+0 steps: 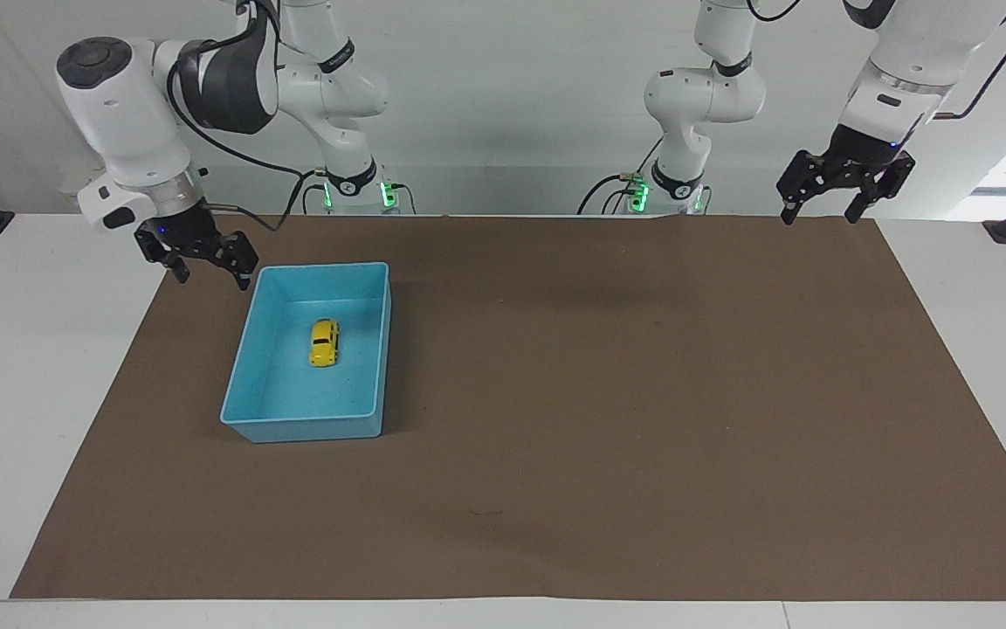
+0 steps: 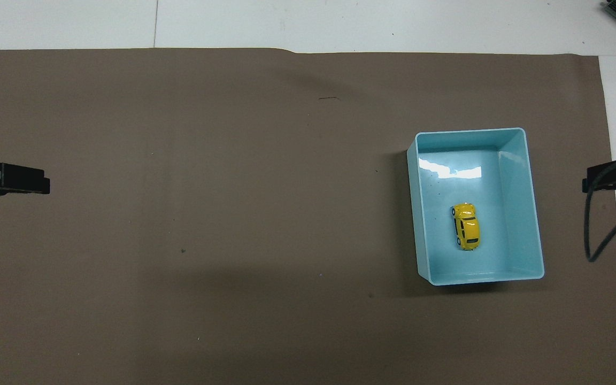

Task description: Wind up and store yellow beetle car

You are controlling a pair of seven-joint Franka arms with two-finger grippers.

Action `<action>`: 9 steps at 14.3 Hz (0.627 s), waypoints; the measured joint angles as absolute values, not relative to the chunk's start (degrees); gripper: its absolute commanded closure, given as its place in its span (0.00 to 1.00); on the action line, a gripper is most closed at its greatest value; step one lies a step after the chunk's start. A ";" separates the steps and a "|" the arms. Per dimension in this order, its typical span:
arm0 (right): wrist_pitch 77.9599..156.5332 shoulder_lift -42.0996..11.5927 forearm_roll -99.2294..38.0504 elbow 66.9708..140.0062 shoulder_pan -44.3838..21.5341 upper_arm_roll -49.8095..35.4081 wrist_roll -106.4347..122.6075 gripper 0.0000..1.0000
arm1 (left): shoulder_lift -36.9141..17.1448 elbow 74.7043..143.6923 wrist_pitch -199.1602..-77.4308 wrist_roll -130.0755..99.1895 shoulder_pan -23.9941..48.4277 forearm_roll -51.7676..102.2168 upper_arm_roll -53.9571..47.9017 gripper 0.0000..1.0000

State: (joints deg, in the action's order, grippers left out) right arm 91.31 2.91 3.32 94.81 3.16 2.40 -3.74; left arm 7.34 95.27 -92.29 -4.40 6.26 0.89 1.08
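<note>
The yellow beetle car [image 1: 324, 342] lies on its wheels on the floor of the blue bin [image 1: 302, 428], free of any gripper. In the overhead view the car [image 2: 467, 226] sits in the half of the bin [image 2: 479, 278] nearer to the robots. My right gripper [image 1: 212, 281] is open and empty. It hangs over the mat's edge beside the bin, toward the right arm's end of the table, and shows at the overhead view's edge [image 2: 594, 184]. My left gripper [image 1: 819, 218] is open and empty, and waits raised over the mat's edge at the left arm's end [image 2: 35, 185].
A brown mat [image 1: 608, 393] covers most of the white table [image 1: 23, 367]. A cable [image 2: 599, 235] hangs from the right arm near the bin.
</note>
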 measured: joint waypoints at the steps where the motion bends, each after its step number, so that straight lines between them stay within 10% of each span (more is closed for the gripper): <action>1: 89.28 2.92 3.32 93.04 3.12 2.33 -4.09 0.00 | 7.34 95.27 -92.29 -4.40 6.26 0.89 1.08 0.00; 9: 82.92 2.68 3.20 87.73 3.15 2.23 -4.30 0.00 | 7.34 95.27 -92.29 -4.40 6.26 0.89 1.08 0.00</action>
State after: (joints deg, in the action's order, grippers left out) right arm 82.92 2.68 3.20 87.73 3.15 2.23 -4.30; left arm 7.34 95.27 -92.29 -4.40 6.26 0.89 1.08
